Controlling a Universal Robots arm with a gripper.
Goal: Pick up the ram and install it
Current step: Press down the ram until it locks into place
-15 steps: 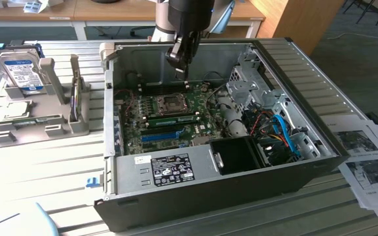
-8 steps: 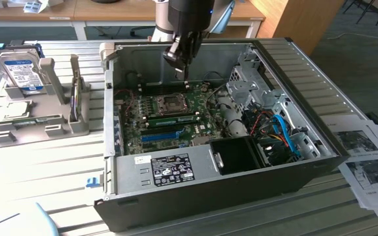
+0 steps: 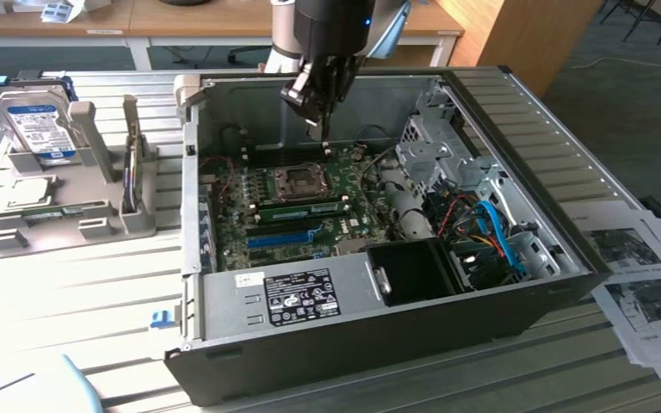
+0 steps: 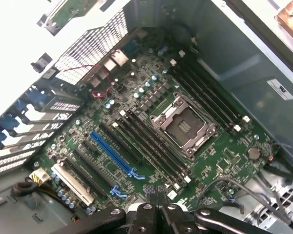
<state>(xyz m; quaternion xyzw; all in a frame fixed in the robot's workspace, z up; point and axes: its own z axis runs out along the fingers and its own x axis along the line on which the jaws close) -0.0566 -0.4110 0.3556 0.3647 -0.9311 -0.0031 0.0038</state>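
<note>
My gripper (image 3: 323, 129) above the open computer case (image 3: 560, 258), fingers drawn together and holding nothing I can see.

From the exterior view I see the arm (image 3: 330, 34) reaching down into the case over the motherboard (image 3: 296, 215), its tip just above the CPU socket (image 3: 303, 179) (the blue slot (image 3: 281, 238) lies nearer the camera). In the wrist view the closed fingertips (image 4: 155, 191) hang over the board beside the dark memory slots (image 4: 151, 146). A thin green stick, apparently the ram (image 3: 49, 212), lies flat in the grey holder (image 3: 66, 228) outside the case, at the exterior view's left, below the hard drive (image 3: 32, 127) standing upright in its stand.
</note>
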